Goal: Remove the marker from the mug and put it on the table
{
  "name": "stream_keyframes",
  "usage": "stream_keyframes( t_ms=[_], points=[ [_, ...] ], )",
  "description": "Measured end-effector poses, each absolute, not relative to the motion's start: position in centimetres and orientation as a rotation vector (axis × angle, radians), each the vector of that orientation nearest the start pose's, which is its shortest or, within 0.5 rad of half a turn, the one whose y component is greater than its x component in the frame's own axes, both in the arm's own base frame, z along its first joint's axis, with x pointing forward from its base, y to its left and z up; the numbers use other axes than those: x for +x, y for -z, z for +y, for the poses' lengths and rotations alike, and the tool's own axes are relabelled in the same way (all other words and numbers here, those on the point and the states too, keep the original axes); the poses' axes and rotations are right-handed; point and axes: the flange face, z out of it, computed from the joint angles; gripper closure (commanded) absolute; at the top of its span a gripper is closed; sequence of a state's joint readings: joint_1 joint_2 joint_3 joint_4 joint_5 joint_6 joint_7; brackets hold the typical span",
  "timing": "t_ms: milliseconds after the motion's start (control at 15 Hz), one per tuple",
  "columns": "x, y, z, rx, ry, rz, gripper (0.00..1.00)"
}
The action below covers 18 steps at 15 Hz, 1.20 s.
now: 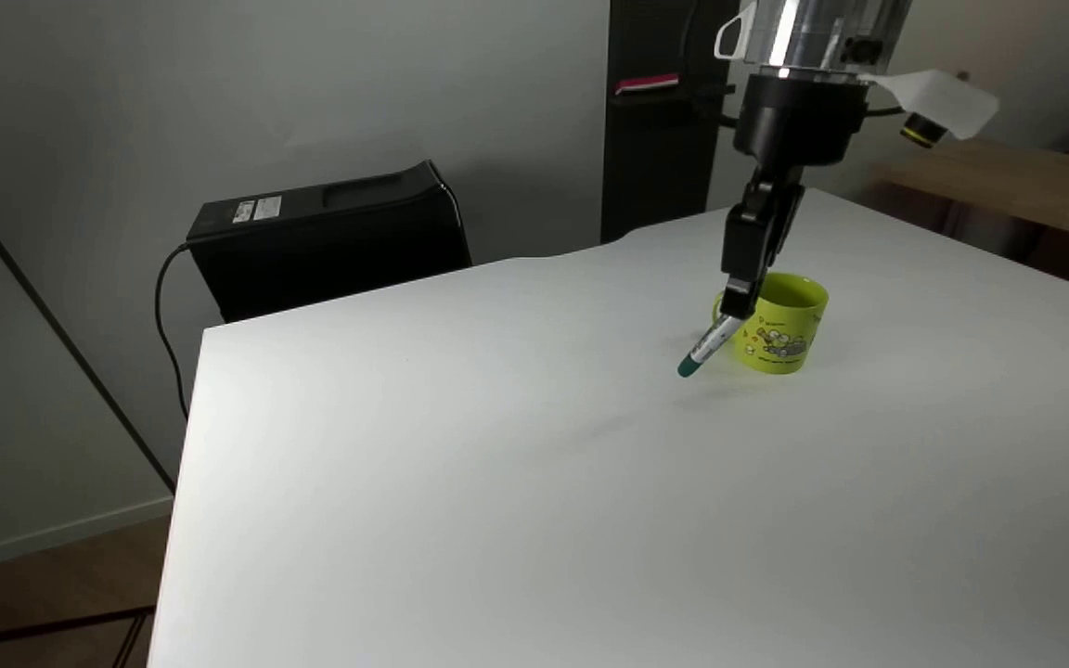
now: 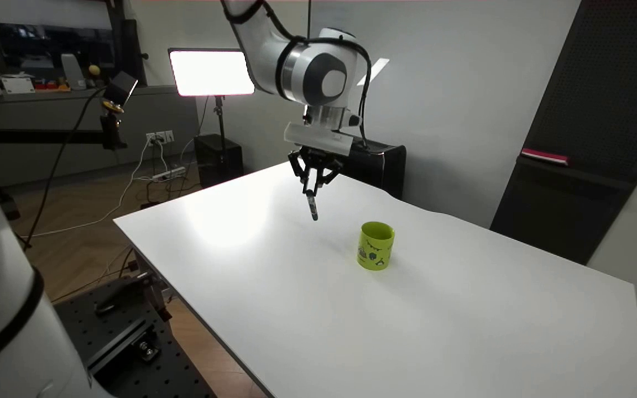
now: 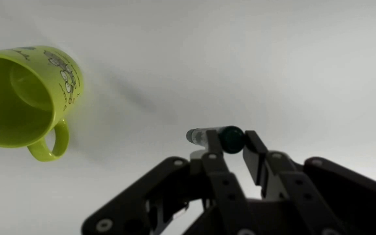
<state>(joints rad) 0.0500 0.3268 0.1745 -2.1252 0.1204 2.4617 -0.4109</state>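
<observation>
The marker [image 1: 714,341] hung tilted above the table [image 1: 460,482], a green end lowest, pinched in the closed gripper [image 3: 233,140]. In an exterior view the mug [image 2: 375,249] stood upright, apart from it, to the right and nearer. What remained, by my judgement, was the setting down: best done slowly, left of the mug, tipping the marker flatter before release, lest it drop and roll.
</observation>
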Motion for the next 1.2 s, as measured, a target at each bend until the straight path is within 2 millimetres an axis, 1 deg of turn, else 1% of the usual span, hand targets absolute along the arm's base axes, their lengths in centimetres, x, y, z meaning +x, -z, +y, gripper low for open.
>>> stream_keyframes(
  t_ms=[200,467,600,733,1000,1200],
  points=[
    [52.8,-23.6,13.2,-2.923,0.208,-0.826,0.94],
    [49.5,-21.0,12.2,-2.942,0.331,-0.875,0.94],
    [48.2,-20.0,11.4,-2.950,0.343,-0.900,0.94],
    [47.1,-19.0,10.6,-2.957,0.289,-0.898,0.94],
    [45.7,-17.1,9.2,-2.957,0.040,-0.842,0.94],
    [45.0,-16.2,8.4,-2.946,-0.099,-0.802,0.94]
  ],
)
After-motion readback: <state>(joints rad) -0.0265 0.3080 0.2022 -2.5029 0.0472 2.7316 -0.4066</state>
